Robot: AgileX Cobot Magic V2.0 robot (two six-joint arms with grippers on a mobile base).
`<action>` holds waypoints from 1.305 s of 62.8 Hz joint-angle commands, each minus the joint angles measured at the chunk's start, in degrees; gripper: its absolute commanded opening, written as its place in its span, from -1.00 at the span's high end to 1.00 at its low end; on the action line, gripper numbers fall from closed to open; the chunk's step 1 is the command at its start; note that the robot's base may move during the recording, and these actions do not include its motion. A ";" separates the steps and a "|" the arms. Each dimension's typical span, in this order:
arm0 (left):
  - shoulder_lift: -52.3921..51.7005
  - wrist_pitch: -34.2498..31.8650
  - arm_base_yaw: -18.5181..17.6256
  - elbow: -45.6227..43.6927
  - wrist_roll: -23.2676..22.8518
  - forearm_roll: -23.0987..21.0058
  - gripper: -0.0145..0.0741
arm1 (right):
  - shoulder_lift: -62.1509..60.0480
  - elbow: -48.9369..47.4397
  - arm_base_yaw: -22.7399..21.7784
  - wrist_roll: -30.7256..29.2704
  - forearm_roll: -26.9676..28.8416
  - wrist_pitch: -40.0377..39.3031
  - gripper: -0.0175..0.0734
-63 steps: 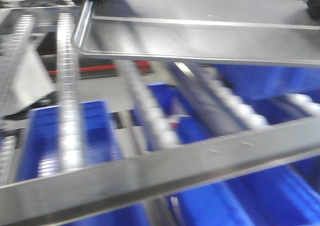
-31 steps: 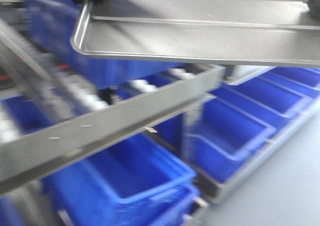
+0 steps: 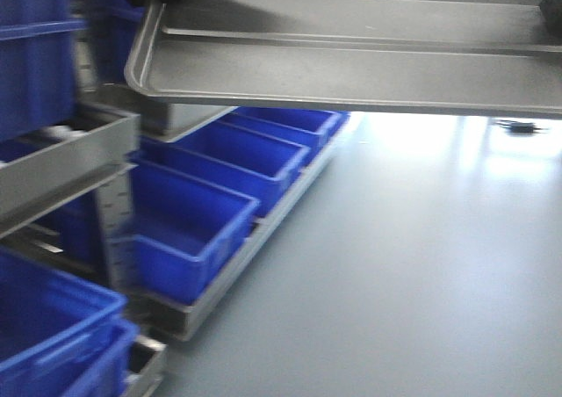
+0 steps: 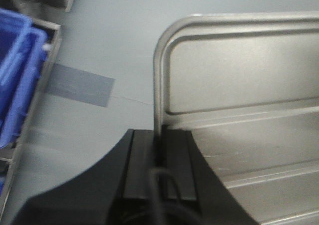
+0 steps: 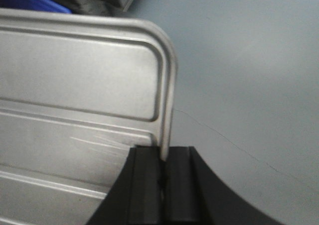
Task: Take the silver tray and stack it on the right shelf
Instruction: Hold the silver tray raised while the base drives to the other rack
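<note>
Silver tray (image 3: pixel 351 72) held aloft over grey floor (image 3: pixel 421 256), base bare. Left gripper (image 4: pixel 160 135) pinches one short rim, right gripper (image 5: pixel 162 155) pinches the opposite one. Blue bins (image 3: pixel 211 164) in row on rack (image 3: pixel 61 151) at left, interiors showing bare blue.

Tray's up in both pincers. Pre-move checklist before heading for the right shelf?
1. Left pincer grip on the silver tray: ok, shut over the short rim.
2. Right pincer grip on the opposite rim: ok, shut.
3. Tray load: ok, nothing lies on the visible base.
4. Right shelf in sight: not ok. The front view shows only blue bins, a grey rack bar and floor.
5. Tray level: cannot tell from these angles.
</note>
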 commanded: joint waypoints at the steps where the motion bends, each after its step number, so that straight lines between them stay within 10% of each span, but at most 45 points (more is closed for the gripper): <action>1: -2.27 3.50 0.19 -1.81 -0.02 5.36 0.88 | -1.08 -1.96 -0.62 -0.75 -5.24 -0.45 0.49; 82: -2.27 3.50 0.19 -1.81 -0.02 5.26 0.88 | -1.08 -1.96 -0.62 -0.75 -5.24 -0.20 0.49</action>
